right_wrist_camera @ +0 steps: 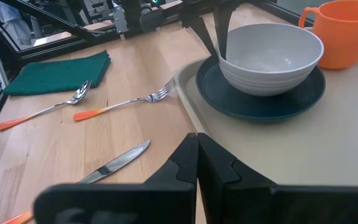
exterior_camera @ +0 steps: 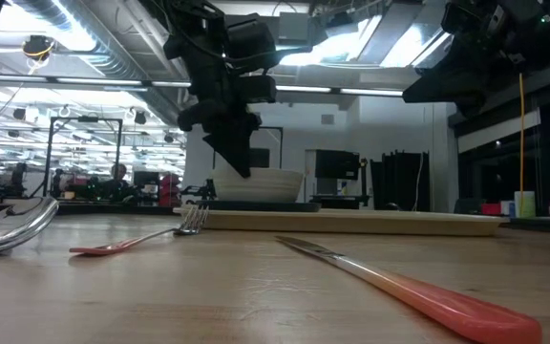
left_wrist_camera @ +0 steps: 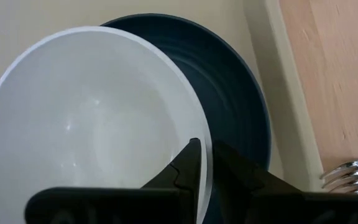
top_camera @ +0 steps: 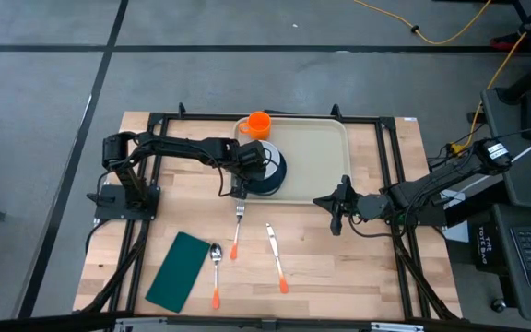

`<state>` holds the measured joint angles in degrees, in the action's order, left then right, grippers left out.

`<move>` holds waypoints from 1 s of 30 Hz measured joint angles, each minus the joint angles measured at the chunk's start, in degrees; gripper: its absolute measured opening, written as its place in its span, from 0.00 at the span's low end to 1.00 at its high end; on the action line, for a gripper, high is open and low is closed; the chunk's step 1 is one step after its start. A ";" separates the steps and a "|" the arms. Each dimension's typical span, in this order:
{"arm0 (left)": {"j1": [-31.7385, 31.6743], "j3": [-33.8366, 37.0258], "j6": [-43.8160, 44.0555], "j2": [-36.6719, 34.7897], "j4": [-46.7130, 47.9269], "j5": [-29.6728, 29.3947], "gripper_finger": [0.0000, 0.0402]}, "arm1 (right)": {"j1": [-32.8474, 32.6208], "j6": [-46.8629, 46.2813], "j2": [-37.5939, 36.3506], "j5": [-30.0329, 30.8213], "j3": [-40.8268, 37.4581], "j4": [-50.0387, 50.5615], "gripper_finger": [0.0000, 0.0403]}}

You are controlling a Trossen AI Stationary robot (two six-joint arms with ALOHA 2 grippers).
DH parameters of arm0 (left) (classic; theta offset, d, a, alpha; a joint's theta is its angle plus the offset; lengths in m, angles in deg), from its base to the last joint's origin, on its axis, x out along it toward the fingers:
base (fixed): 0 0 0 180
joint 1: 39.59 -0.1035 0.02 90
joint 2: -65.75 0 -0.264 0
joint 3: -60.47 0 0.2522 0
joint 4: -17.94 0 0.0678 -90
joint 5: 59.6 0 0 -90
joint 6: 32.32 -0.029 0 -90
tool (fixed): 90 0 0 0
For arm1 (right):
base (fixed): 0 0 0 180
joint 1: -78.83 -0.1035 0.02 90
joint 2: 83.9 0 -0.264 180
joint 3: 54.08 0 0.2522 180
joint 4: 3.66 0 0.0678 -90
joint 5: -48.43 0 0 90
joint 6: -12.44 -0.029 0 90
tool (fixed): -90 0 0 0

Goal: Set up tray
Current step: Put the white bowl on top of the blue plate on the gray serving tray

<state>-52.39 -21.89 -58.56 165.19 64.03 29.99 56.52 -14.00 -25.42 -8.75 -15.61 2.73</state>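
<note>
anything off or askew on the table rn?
Nothing spilled or damaged. The white bowl sits off-centre on the teal plate, with the left gripper astride its rim. The fork, spoon and knife lie loose off the tray.

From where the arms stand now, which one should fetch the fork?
Left. Its end effector sits at the bowl's rim, just above the fork. The right end effector waits across the tray, nearer the knife.

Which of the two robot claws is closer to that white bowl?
Left. The left gripper pinches the white bowl's rim on the tray; the right gripper hovers shut beside the tray's near edge, apart from it.
</note>
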 joint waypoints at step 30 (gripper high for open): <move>0.00 0.00 1.64 0.00 -0.84 1.42 0.14 | -0.02 -0.04 0.00 -0.07 0.00 -0.02 0.01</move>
<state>-52.39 -21.89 -56.92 165.19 63.18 31.41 56.50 -14.04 -25.42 -8.82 -15.62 2.71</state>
